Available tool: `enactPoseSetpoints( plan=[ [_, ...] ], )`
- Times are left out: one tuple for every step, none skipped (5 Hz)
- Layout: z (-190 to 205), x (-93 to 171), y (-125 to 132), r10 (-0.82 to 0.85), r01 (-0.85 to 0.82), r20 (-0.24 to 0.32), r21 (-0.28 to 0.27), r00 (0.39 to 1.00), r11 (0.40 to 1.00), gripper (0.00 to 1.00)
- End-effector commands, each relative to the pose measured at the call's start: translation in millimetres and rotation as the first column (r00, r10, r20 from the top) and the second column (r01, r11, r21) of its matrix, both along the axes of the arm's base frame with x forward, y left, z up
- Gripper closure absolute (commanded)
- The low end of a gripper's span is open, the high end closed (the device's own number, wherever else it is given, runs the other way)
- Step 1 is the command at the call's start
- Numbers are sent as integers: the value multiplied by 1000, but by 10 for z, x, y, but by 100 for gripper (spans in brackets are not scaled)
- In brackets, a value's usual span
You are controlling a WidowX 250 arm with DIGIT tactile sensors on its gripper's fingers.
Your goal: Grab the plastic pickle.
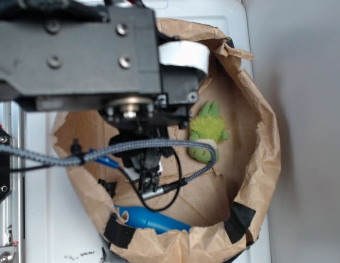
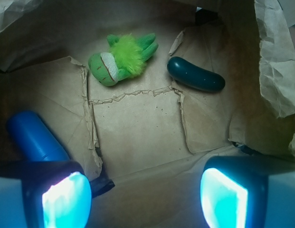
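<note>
The plastic pickle (image 2: 195,74), dark green and glossy, lies on the brown paper floor at the upper right of the wrist view, clear of everything else. My gripper (image 2: 145,202) is open above the floor. Its two glowing pads (image 2: 66,202) stand wide apart at the bottom of that view, with only bare paper between them. The pickle is well ahead of the pads and to the right. In the exterior view the arm hides the pickle, and the gripper (image 1: 148,170) hangs inside the paper-lined container.
A fuzzy lime-green plush toy (image 2: 121,59) (image 1: 208,131) lies left of the pickle. A bright blue plastic object (image 2: 33,135) (image 1: 150,219) rests by the left finger. Crumpled brown paper walls (image 2: 275,71) (image 1: 263,159) ring the floor, with black tape (image 1: 238,219) on the rim.
</note>
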State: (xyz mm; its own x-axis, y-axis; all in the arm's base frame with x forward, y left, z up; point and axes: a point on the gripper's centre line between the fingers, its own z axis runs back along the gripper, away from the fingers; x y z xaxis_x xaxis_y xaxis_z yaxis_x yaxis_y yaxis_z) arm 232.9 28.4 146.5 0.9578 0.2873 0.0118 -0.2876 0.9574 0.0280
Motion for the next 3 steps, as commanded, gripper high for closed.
enactPoseSetpoints(
  plan=[
    [-197,551,246,-39,43,67,-72,997,996,0],
    [-294,805,259,-113,120,89,-77,990,990,0],
    [-413,968,289,-160,165,92,-43,983,985,0]
  ],
)
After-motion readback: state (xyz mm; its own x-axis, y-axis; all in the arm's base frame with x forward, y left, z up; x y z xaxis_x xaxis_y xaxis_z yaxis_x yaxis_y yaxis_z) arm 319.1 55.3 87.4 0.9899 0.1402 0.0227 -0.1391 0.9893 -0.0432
